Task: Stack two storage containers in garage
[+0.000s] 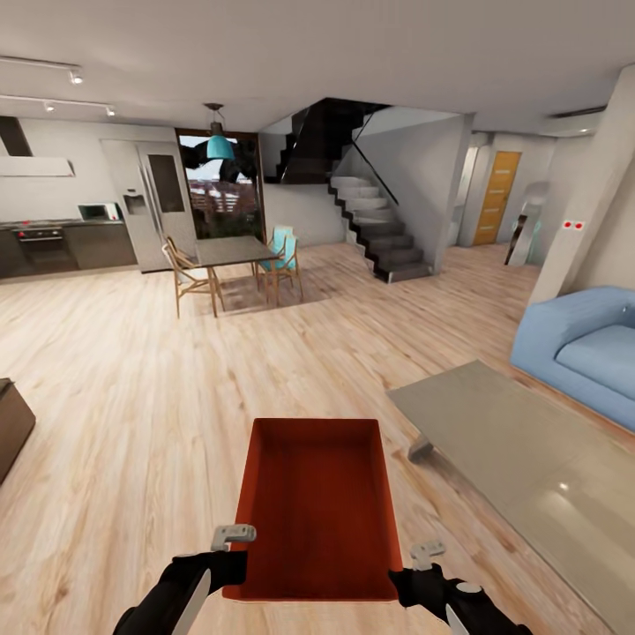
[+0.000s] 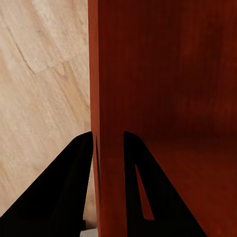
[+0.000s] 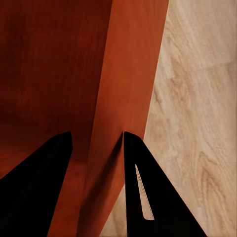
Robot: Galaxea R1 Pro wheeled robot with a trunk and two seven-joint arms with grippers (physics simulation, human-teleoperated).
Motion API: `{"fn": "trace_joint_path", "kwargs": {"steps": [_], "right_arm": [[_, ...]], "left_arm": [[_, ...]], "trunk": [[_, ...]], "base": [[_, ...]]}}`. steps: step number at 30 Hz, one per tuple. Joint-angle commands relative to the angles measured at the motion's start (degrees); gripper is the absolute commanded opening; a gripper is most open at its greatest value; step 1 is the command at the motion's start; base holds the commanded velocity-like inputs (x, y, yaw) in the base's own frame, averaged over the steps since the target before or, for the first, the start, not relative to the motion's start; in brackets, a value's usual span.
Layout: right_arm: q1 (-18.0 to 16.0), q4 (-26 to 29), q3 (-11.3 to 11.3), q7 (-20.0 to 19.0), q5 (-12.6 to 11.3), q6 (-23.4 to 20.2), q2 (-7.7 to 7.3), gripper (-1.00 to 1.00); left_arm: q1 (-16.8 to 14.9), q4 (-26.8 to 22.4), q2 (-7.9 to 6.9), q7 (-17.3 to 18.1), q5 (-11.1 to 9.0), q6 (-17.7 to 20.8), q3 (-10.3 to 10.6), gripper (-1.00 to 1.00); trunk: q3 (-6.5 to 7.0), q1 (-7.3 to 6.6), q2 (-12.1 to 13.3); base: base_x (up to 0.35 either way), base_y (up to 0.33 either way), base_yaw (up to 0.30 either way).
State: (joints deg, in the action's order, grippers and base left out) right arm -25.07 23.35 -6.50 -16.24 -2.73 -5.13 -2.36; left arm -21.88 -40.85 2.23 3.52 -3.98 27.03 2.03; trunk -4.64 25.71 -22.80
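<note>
Carrying bin (image 1: 313, 503) over wood floor (image 1: 132, 414): left gripper (image 1: 231, 547) and right gripper (image 1: 422, 564) each clamped on a side wall; bin best kept level, grip pressure equal

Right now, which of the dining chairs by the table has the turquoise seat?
The chair at the right end of the dining table, nearer the staircase. The chair at the left end is plain light wood.

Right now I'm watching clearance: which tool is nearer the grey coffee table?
Right. The right tool grips the orange-red open bin's wall on the side toward the grey coffee table; the left tool grips the wall on the bin's far side.
</note>
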Motion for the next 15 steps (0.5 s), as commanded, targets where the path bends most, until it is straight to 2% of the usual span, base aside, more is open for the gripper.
{"fn": "trace_joint_path", "kwargs": {"steps": [1,15], "right_arm": [[0.03,0.21,-0.31,-1.33,-1.05,-0.41,0.51,-1.00],[0.03,0.21,-0.33,-1.34,-1.05,-0.41,0.51,-1.00]], "left_arm": [[-0.08,-0.19,0.01,-2.29,-1.86,0.30,-1.24,-1.00],[-0.08,-0.19,-0.04,-2.29,-1.88,0.30,-1.24,-1.00]], "trunk": [[-0.04,0.07,-0.12],[0.67,0.07,-0.12]], "base": [[0.324,0.000,0.000],[0.324,0.000,0.024]]}}
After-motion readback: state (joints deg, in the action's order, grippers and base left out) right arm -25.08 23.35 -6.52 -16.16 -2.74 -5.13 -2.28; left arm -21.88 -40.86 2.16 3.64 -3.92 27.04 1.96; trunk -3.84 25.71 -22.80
